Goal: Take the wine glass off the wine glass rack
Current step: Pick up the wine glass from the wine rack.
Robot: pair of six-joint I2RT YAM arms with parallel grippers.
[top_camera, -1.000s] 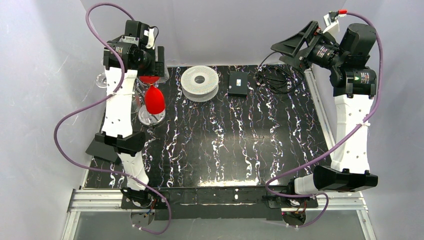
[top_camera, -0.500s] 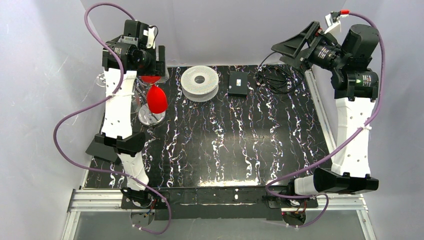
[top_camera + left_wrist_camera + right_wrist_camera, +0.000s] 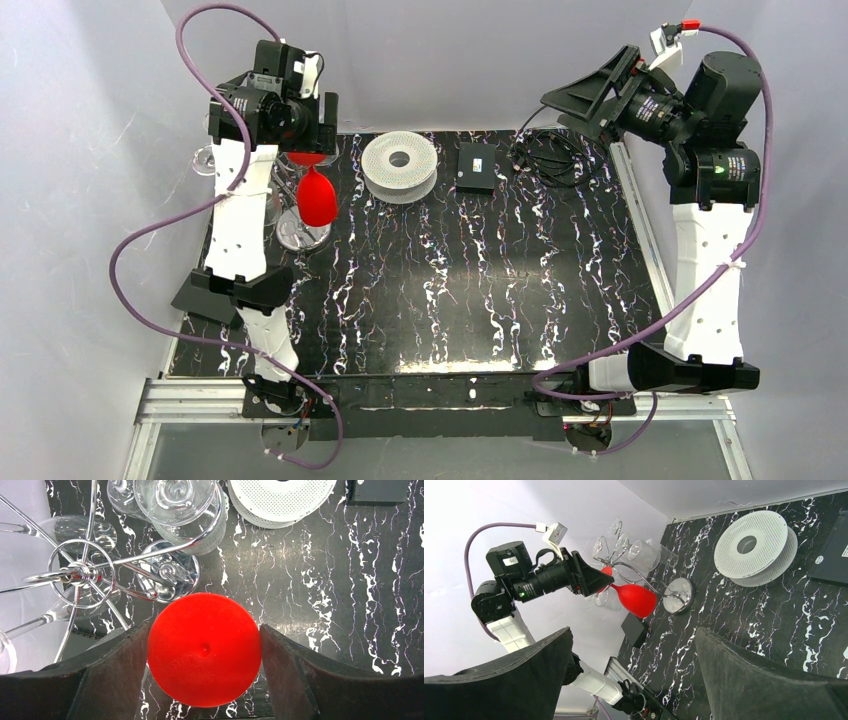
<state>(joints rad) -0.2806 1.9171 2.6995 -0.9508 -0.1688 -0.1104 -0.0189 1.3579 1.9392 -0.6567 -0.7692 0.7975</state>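
Observation:
The wine glass (image 3: 318, 198) is red and hangs bowl down. My left gripper (image 3: 310, 150) is shut on its round foot (image 3: 204, 649), and both fingers (image 3: 117, 670) press the foot's rim. The glass's bowl (image 3: 636, 599) floats just right of the wine glass rack (image 3: 80, 574), a silver wire tree on a chrome disc base (image 3: 300, 232). The foot sits beside the ball-tipped ends of two rack arms, with no wire across it. My right gripper (image 3: 572, 98) is raised at the back right, open and empty, with its fingers (image 3: 744, 675) wide apart.
Several clear glasses (image 3: 175, 495) hang from the rack's other arms, one (image 3: 205, 158) reaching past the table's left edge. A white ribbed spool (image 3: 400, 165), a black box (image 3: 476, 166) and a coil of cable (image 3: 548, 155) lie along the back. White walls enclose the table.
The left gripper has shifted slightly right and back with the red glass, carrying its bowl a little away from the rack. The right arm has moved slightly, its gripper unchanged.

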